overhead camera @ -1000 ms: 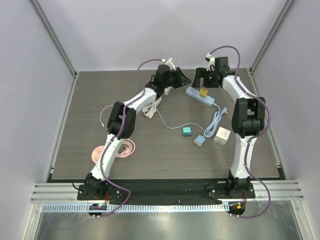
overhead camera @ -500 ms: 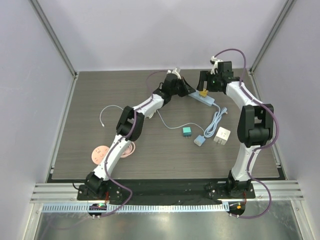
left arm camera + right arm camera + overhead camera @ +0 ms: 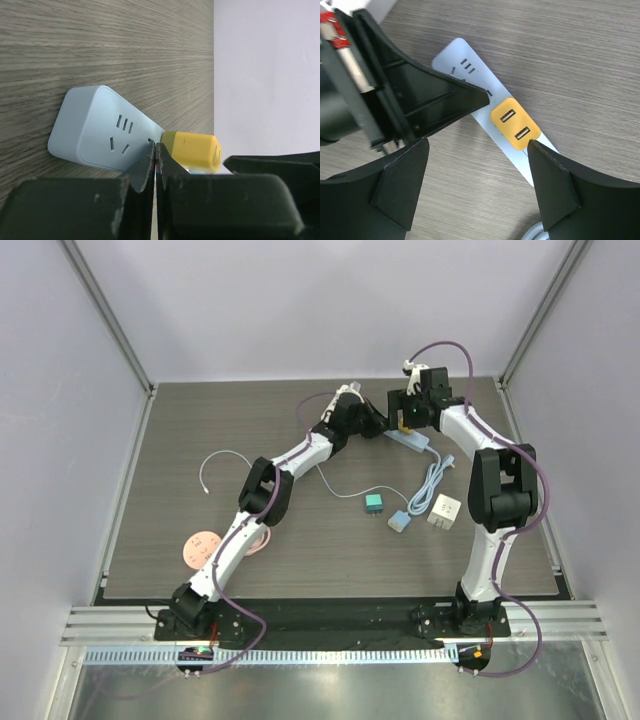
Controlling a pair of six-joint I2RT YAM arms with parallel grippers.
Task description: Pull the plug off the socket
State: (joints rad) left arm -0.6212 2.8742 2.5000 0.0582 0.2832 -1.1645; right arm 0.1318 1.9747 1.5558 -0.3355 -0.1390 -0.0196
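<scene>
Left end effector (image 3: 155, 145), fingers pressed together, tips at the pale blue power strip (image 3: 95, 127) just beside the yellow cube plug (image 3: 515, 123); right end effector (image 3: 478, 141) spread apart above the plug.

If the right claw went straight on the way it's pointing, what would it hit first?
The right claw would likely meet the yellow plug, seated in the power strip ahead of its open jaws; depth is unclear. The left claw sits close beside.

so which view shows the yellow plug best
Right wrist: the yellow plug shows from above, both USB ports clear, in the power strip. Left wrist shows only its side; top external only a speck.
</scene>
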